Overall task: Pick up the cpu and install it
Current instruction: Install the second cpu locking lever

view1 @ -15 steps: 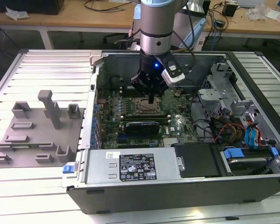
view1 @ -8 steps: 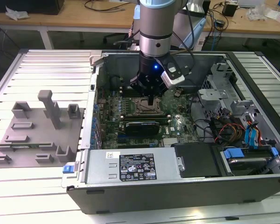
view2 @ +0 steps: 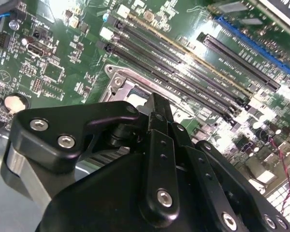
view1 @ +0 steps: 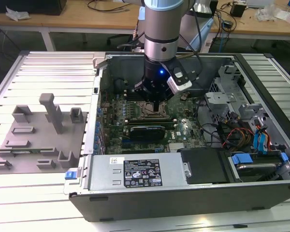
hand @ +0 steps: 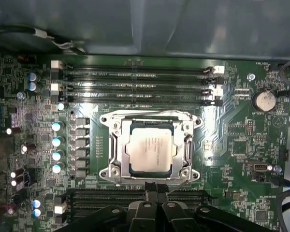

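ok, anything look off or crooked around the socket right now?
Nothing stands out. In the first wrist view the cpu lies flat and square inside the socket frame, edges parallel to it. No debris or damage visible on the motherboard around it.

Some legible text on the motherboard.

slatted metal table, open computer case, grey fixture plate
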`<state>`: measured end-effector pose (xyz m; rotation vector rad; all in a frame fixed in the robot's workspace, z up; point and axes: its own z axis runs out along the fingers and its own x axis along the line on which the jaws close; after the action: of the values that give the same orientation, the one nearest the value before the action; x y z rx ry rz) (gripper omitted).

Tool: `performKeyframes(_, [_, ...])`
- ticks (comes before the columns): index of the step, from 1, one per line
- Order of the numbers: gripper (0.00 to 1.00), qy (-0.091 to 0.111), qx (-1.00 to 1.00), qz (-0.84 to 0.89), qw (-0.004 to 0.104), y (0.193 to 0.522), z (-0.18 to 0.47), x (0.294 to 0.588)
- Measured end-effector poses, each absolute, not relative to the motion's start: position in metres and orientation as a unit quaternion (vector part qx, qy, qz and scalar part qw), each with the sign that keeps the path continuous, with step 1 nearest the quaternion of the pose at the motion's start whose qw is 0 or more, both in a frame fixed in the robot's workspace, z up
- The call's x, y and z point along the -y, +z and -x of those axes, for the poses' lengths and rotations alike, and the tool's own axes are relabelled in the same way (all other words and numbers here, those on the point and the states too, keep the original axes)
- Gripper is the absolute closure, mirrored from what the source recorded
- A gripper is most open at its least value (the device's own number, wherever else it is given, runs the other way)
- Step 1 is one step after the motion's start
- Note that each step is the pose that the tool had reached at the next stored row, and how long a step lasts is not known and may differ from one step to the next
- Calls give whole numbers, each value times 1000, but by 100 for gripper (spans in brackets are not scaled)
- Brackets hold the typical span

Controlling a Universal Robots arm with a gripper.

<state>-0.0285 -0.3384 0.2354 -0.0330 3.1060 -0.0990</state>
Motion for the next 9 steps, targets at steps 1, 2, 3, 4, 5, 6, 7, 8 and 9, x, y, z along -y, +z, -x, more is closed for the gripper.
performKeyframes(1, [89, -32, -999, 11, 17, 235, 29, 340])
performKeyframes(2, [89, -31, -999, 11, 17, 235, 29, 340])
performKeyframes(3, [89, -31, -999, 11, 17, 235, 29, 341])
performKeyframes(4, [89, -31, -999, 11, 17, 235, 29, 341])
performKeyframes(5, [89, -31, -999, 11, 17, 235, 29, 341])
performKeyframes(6, [89, -31, -999, 11, 17, 235, 29, 341])
performKeyframes(7, [89, -31, -999, 11, 17, 235, 29, 341])
performKeyframes(8, [89, -31, -999, 11, 17, 235, 29, 341])
performKeyframes(9, [89, -31, -999, 11, 17, 235, 29, 342])
